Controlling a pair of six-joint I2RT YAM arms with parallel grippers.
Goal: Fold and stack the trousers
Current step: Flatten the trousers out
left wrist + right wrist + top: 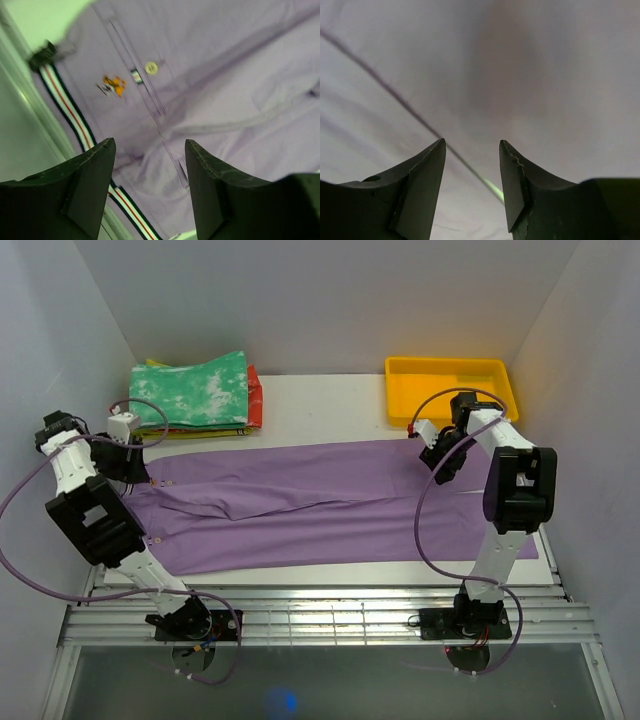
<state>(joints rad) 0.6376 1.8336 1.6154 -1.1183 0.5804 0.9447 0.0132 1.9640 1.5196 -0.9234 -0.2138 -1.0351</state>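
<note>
The lilac trousers [330,510] lie spread flat across the table, waist at the left and legs running right. My left gripper [133,465] hovers over the waist end. In the left wrist view it [150,146] is open above the cloth, with the striped waistband [67,105], a small button [151,67] and an orange emblem [114,85] in sight. My right gripper [441,457] hangs over the far leg. In the right wrist view it [472,145] is open, with purple cloth [530,75] and a dark line, the gap between the legs, opening to a bright sliver of table beneath it. Neither gripper holds anything.
A stack of folded garments [195,390], green-and-white on top with red and yellow under it, sits at the back left. A yellow tray [450,390] stands at the back right. White walls close in both sides. A slatted metal rail [330,615] runs along the front.
</note>
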